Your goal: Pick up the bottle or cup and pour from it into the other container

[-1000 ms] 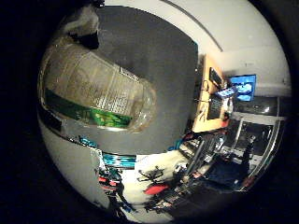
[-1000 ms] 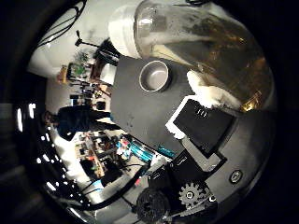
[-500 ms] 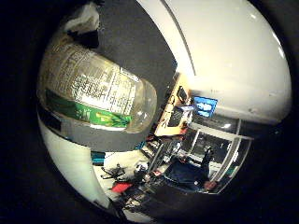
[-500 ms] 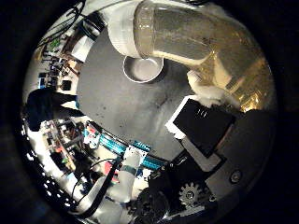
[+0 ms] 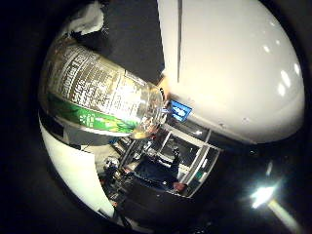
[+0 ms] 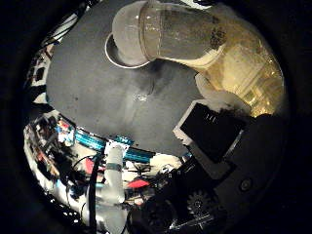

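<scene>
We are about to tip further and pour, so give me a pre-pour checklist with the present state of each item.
1. Bottle held in the hand: ok, a fingertip presses its side and it fills both palm views.
2. Bottle mouth lined up with the cup: ok, the mouth overlaps the cup's rim in the thumb side view.
3. Cap off: cannot tell; the mouth end looks rounded and pale.
4. Cup upright on the dark table: ok, its rim faces up.
5. Liquid ready to flow: ok, yellowish liquid sits in the bottle.
6. Table already wet: cannot tell, there is a faint shiny mark beside the cup.
</scene>
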